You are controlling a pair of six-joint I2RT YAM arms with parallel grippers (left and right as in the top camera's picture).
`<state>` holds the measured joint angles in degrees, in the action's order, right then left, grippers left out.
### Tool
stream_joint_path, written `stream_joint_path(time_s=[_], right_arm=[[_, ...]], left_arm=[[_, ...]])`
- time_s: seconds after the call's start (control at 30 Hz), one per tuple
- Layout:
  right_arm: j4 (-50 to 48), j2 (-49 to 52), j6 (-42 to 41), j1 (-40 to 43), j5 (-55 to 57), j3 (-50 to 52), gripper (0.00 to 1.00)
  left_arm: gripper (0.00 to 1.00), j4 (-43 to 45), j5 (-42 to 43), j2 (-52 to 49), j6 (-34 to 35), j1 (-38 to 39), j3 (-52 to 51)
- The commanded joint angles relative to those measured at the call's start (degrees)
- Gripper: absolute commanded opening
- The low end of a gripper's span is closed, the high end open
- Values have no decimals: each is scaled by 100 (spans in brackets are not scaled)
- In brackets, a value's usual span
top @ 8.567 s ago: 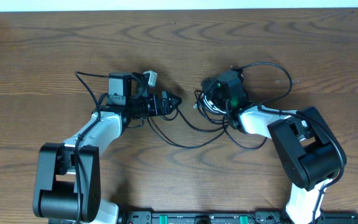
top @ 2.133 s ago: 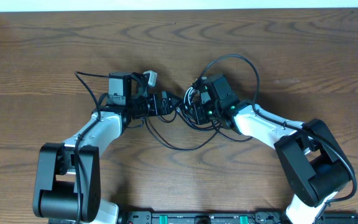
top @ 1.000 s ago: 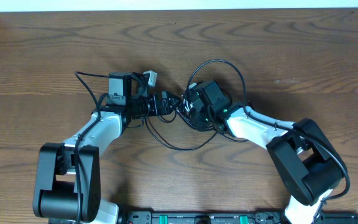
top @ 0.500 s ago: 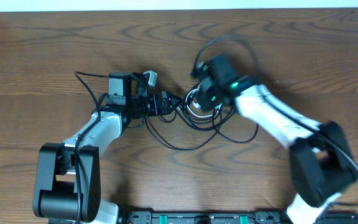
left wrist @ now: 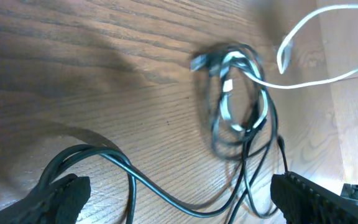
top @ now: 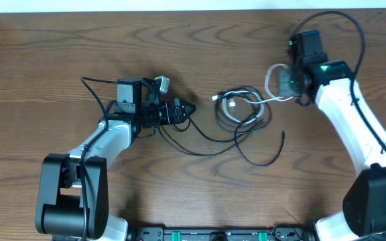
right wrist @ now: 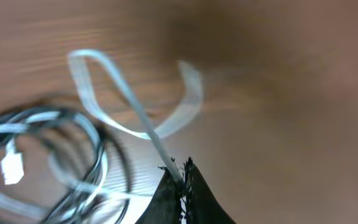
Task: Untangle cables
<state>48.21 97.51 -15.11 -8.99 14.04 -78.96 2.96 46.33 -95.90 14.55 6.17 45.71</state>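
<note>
**Overhead:** The bundle (top: 241, 108) lies mid-table, between the two arms. The right gripper (top: 291, 82), at upper right, is pressed shut on the white cable (top: 273, 100). That cable runs from the gripper leftward and slightly down into the bundle, so its long axis is roughly left-right. The left gripper (top: 183, 109) sits just left of the bundle, nearer to it than the right one. A black cable (top: 210, 138) sags from beneath it to the bundle's lower edge.

**Left wrist:** The left gripper (left wrist: 179, 186) has its fingers spread wide and pinches nothing. The black cable (left wrist: 135, 180) crosses the gap between them. The bundle (left wrist: 235, 106) lies ahead at centre, blurred, and the white cable (left wrist: 309, 85) leaves it toward the right edge.

**Right wrist:** The right gripper (right wrist: 180, 186) shows its tips closed on the white cable (right wrist: 138, 115), which loops at upper left. The bundle (right wrist: 55, 155) is at lower left. Freeing the white cable probably means drawing it further away from the bundle.
</note>
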Motion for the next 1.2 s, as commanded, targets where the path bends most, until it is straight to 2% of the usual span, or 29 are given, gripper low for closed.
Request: stream_joint_path(time_s=[0.0,0.23,0.37,0.43,0.5,0.57,0.7,0.9,1.1,1.17], right_arm=[[157,-39,-1320,531,1016,17,1],[133,55,-1169,977,-127,44,1],[31,76,-201,844,-1554,66,1],[-92,76,579,651,-2771,74,1],[-181,76,1351,341,-3947,74,1],[-256,74,1779,-28,-4507,74,1],[-212,74,2127,-721,-4144,74,1],[-205,0,2444,-1526,-4212,63,1],[-214,-308,2417,-1556,-4179,52,1],[-216,-455,2415,-1453,-3786,52,1]], left_arm=[[99,-15,7,20,-79,2,48],[99,-15,7,20,-79,2,48],[99,-15,7,20,-79,2,48],[99,-15,7,20,-79,2,48],[99,-15,7,20,-79,2,48],[99,-15,7,20,-79,2,48],[99,-15,7,20,-79,2,48],[99,-15,7,20,-79,2,48],[99,-15,7,20,-79,2,48],[99,-15,7,20,-79,2,48]])
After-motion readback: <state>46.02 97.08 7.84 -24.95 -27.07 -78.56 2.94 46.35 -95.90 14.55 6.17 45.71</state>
